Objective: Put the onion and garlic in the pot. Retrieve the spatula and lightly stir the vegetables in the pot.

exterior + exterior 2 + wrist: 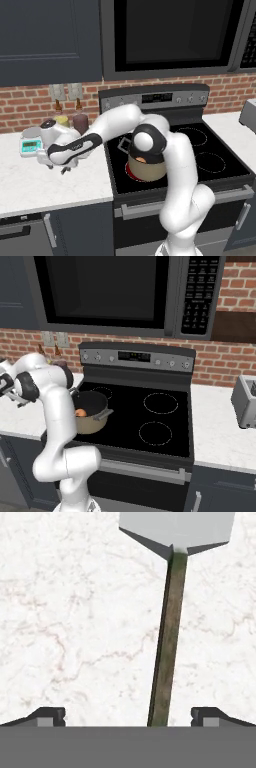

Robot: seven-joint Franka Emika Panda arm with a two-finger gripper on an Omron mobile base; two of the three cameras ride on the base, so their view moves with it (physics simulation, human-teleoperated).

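Stove (pixel 220 150): pot (pixel 147 170) holds onion (pixel 141 160) | counter (pixel 60 185): spatula (pixel 167 642) flat | claw (pixel 128 716) spread wide, empty

No text can be read. The stove display (pixel 134 356), microwave keypad (pixel 199 295) and small scale screen (pixel 31 145) are too blurred.

One beige round cooking pot (pixel 146 170) with two grey loop handles, one round orange-brown onion (pixel 141 160) inside it, one spatula (pixel 170 637) with one flat grey metal blade and one thin dark handle, four ringed burners on the black stovetop (pixel 150 418), one small teal-faced kitchen scale (pixel 31 146), two wall outlets (pixel 66 91)
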